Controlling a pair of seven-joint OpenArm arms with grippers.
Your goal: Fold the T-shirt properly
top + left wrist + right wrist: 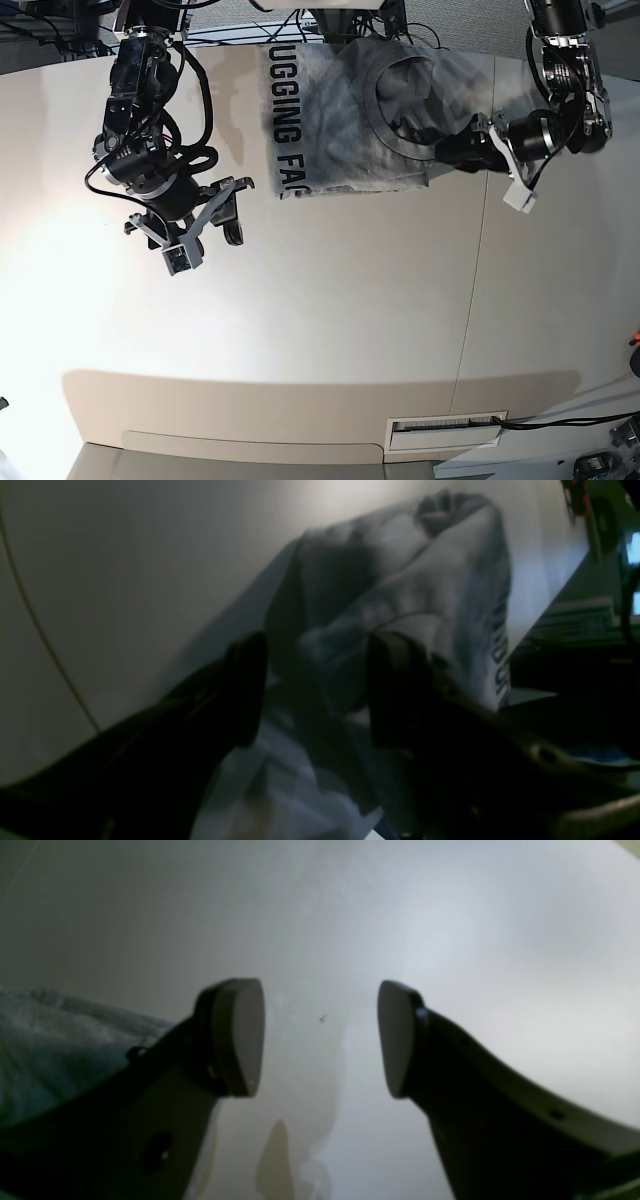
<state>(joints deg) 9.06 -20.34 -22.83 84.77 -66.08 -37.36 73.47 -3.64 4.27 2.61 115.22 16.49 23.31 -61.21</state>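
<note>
Left tool (432,148) on lettering-sideways T-shirt (340,110)

the t-shirt (345,120) lies on the desk (330,330) at its far edge; left end effector (445,152) at its right side, right end effector (232,210) left of it, apart

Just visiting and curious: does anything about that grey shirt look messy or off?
Yes. The T-shirt lies bunched at the table's far edge, folds uneven, lettering partly hidden. The left hand straddles a rumpled ridge; the right hand hangs open, away from it.
</note>
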